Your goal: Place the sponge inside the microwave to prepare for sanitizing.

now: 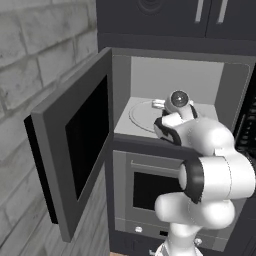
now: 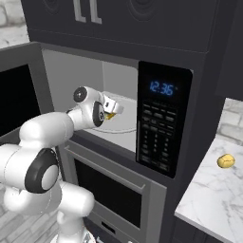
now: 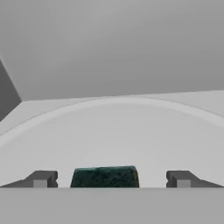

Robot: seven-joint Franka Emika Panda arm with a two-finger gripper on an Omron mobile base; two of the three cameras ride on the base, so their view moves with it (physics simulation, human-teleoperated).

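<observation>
The microwave (image 1: pixel 175 75) stands with its black glass door (image 1: pixel 75 145) swung wide to the left; its keypad with a blue clock (image 2: pixel 161 123) is on the right. My arm reaches into the pale cavity over the round turntable (image 1: pixel 142 114). In the hand view the sponge (image 3: pixel 105 177) lies on the turntable (image 3: pixel 112 131), green layer up, between my two fingertips (image 3: pixel 41 179). There is a gap on each side of it. My gripper (image 3: pixel 111 179) is open and apart from the sponge. From the right, a bit of the yellow sponge (image 2: pixel 110 115) shows under the gripper (image 2: pixel 114 107).
A grey oven (image 1: pixel 150 190) with a bar handle sits right under the microwave. Dark cabinets hang above. A brick wall (image 1: pixel 30 60) runs behind the open door. On the marble counter (image 2: pixel 209 194) to the right lies a small yellow-orange lump (image 2: pixel 226 161).
</observation>
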